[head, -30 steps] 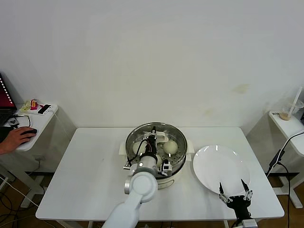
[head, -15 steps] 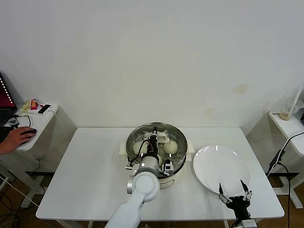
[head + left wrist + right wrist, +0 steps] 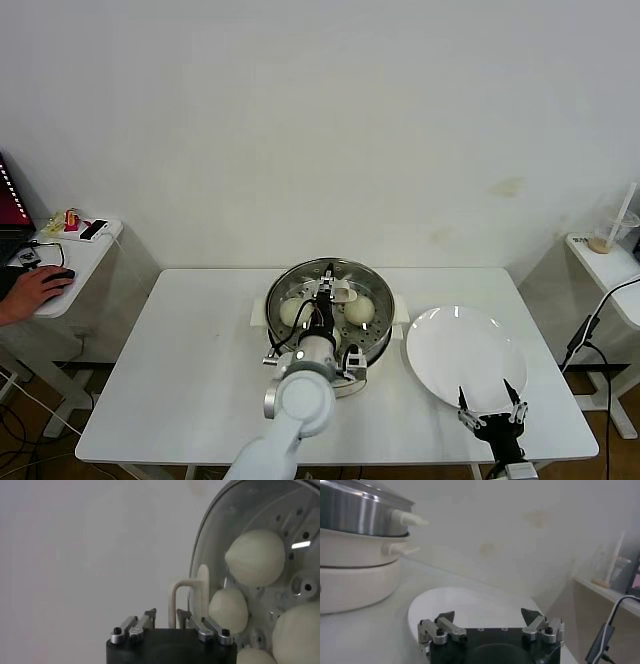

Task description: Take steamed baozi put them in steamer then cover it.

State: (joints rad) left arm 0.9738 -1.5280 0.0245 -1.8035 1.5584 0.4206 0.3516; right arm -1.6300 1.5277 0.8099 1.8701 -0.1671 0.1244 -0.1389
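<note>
The left claw [image 3: 166,616] is letting go of the cream handle of the round clear glass cover [image 3: 200,587] over the shiny steel steamer [image 3: 372,340]; the right claw [image 3: 489,619] hangs spread.

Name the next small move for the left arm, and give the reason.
Probably draw the left tool straight back from the lid's handle and clear of the pot. The glass lid appears to lie on the steamer, with the buns under it, and the plate is bare. The right tool waits by the plate.

Glass cover [image 3: 327,305] sits on steamer [image 3: 378,340], baozi [image 3: 359,310] inside.
</note>
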